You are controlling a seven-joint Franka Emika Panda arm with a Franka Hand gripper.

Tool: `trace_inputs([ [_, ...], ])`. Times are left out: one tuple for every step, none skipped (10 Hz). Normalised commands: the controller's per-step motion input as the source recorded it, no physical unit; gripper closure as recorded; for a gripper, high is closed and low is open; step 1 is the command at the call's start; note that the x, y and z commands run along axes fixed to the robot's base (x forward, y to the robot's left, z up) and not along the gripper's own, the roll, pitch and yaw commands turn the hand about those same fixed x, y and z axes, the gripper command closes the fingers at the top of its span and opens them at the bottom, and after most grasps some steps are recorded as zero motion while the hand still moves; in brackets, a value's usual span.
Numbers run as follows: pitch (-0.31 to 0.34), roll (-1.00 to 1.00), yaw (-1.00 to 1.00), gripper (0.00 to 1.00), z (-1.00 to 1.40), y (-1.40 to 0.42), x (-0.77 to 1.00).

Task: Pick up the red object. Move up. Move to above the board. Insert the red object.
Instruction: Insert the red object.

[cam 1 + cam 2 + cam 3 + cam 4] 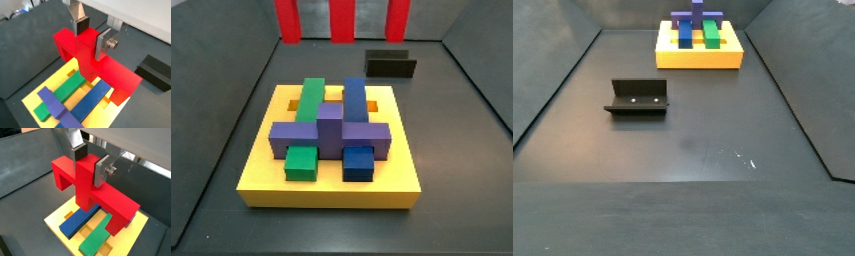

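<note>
Two silver fingers of the tool (pixel 90 162) clamp the red object (pixel 93 190) by its post, high above the board (pixel 331 185). Judged step: positioning above. Next, align with a free slot, then lower.

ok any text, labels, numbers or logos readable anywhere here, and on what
None can be read.
The red object, held in the gripper above the board, is plain.
The board, the purple, green and blue blocks on it, and the fixture show no markings.
</note>
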Motion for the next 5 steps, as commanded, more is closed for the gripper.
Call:
trace_inputs([
  [-0.059, 0.29, 0.0, 1.0, -0.77, 0.0, 0.0],
  [-0.01, 0.35, 0.0, 1.0, -0.68, -0.05, 0.0],
  [0.0, 0.25, 0.0, 1.0, -0.56, 0.0, 0.0],
  [0.001, 0.12, 0.0, 1.0, -0.33, 0.0, 0.0],
  [0.0, 0.01, 0.0, 1.0, -0.24, 0.0, 0.0],
])
